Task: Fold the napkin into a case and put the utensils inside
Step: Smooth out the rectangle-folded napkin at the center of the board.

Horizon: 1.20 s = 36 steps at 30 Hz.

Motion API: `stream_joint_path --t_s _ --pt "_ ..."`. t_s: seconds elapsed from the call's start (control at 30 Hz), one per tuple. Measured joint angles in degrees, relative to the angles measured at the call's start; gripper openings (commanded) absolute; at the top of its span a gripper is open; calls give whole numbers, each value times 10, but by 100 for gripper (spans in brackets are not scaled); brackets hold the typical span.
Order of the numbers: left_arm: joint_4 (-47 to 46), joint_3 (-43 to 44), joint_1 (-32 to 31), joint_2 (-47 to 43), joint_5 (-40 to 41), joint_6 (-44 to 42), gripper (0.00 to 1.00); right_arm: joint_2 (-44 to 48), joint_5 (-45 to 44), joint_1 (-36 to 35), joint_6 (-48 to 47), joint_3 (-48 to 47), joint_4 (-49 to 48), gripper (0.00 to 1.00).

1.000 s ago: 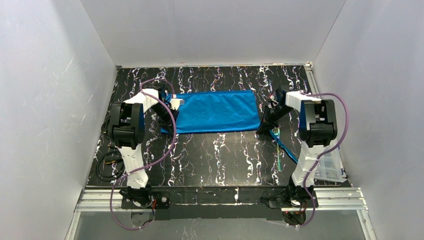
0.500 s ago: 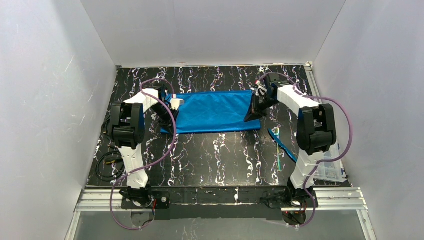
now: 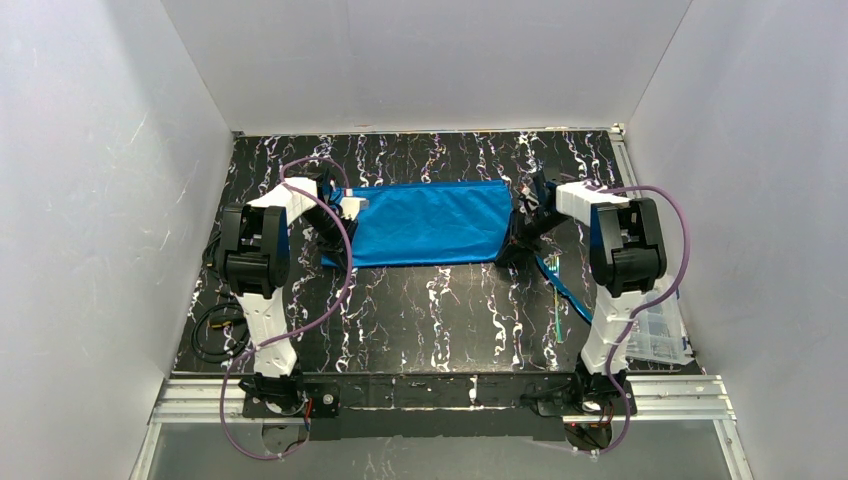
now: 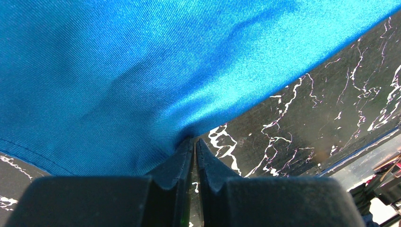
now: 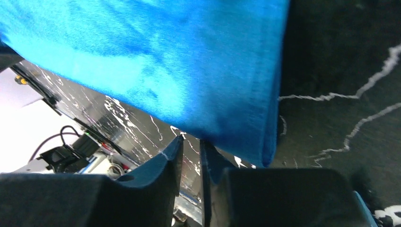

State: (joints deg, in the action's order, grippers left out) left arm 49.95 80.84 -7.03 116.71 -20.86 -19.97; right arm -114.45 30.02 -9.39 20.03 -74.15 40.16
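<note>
Cloth: the napkin [image 3: 430, 222] lies flat on the far half of the black marbled surface [image 3: 420, 320], between the two arms. It is doubled into a long band running left to right. In the right wrist view its right end shows as a folded edge with layers one over another. No pouch has been formed.

Left side: the left fingers [image 4: 191, 149] are at the near left corner of the band. They are pressed together with only a hairline seam between them. The blue cloth gathers into a pucker that runs straight into the tips, so a pinch of the napkin's edge is held there.

Right side: the right fingers [image 5: 179, 151] are at the near right corner of the band. They stand a narrow gap apart, and dark surface shows through that gap. The cloth's hem lies just past the tips. No cloth is seen between the fingers, and whether the tips touch it cannot be told.

Cutlery: the utensils [image 3: 558, 285] lie together on the surface, near the band's near right corner and beside the right arm [image 3: 620, 250]. They are off the cloth and are not held.

Other items: a clear plastic compartment box lies at the right edge of the surface. A coiled black cable [image 3: 215, 330] lies at the left edge.
</note>
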Motion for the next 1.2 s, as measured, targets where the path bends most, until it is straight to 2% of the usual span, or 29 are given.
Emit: stream_joint_path --t_s 0.07,0.13,0.23,0.33,0.47,0.7,0.9,1.07,1.2 --pt "1 0 0 0 -1 0 19 0 2 -7 1 -7 -1 36" --pt "5 2 -1 -1 -4 1 34 2 5 -13 1 -18 0 37" --pt "22 6 -3 -8 -5 1 61 15 9 -19 3 -38 3 38" --pt "48 18 -3 -21 -4 -8 77 38 11 -19 6 -57 4 40" --pt "94 52 -2 -64 -4 -33 79 62 9 -20 10 -77 4 39" --pt "125 62 -2 -144 18 -82 73 58 -32 -45 27 -92 4 37" --pt "116 38 -11 -139 45 -88 71 -9 -85 -78 32 -209 8 52" --pt "98 21 -49 -139 69 -90 70 -56 -157 -78 26 -312 16 63" --pt "92 20 -62 -139 86 -99 69 -74 -225 -76 20 -341 16 73"
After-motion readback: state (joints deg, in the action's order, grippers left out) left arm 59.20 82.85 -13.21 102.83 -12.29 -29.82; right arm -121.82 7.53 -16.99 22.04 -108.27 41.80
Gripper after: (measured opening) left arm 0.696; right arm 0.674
